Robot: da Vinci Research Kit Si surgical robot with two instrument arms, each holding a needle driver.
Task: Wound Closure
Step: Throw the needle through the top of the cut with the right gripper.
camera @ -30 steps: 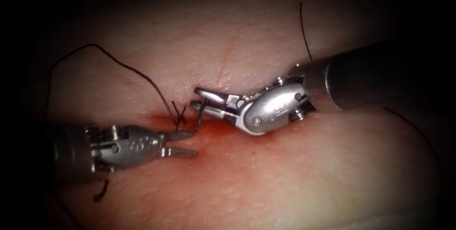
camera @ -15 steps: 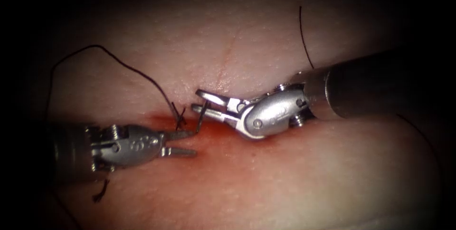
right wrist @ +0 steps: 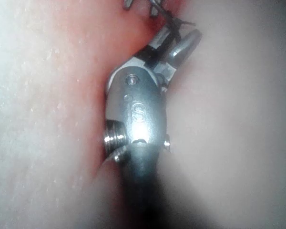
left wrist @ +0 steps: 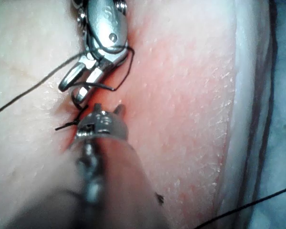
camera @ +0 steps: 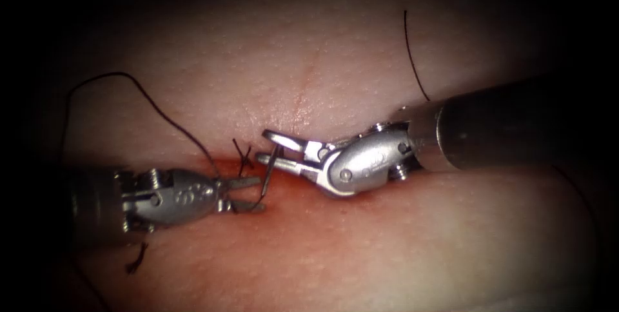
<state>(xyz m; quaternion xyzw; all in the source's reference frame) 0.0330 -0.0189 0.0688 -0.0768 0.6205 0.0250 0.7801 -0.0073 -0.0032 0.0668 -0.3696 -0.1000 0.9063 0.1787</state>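
My right tool [camera: 262, 146] comes in from the right, its jaws open and dark thread across them. The thread hangs down over the cut and curves left to the lower jaw of my left tool [camera: 260, 194]. That tool lies low on the left with its jaws open and nothing gripped. A knot with short thread ends [camera: 242, 155] sits on the cut just left of this thread. The thread [camera: 161, 102] arcs away from it to the left. The left wrist view shows the dark thread looping across the right tool's open jaws.
Red fluid [camera: 303, 212] stains the tissue around and below the cut. A faint line [camera: 304, 89] runs up the tissue above the tools. Another strand of thread [camera: 412, 54] rises behind the right tool's shaft. A short frayed thread scrap [camera: 137, 260] lies below the left tool.
The right tool has shifted slightly left and down, swinging the thread so that more of its curve shows, down to the left tool's lower jaw. The left tool has stayed put.
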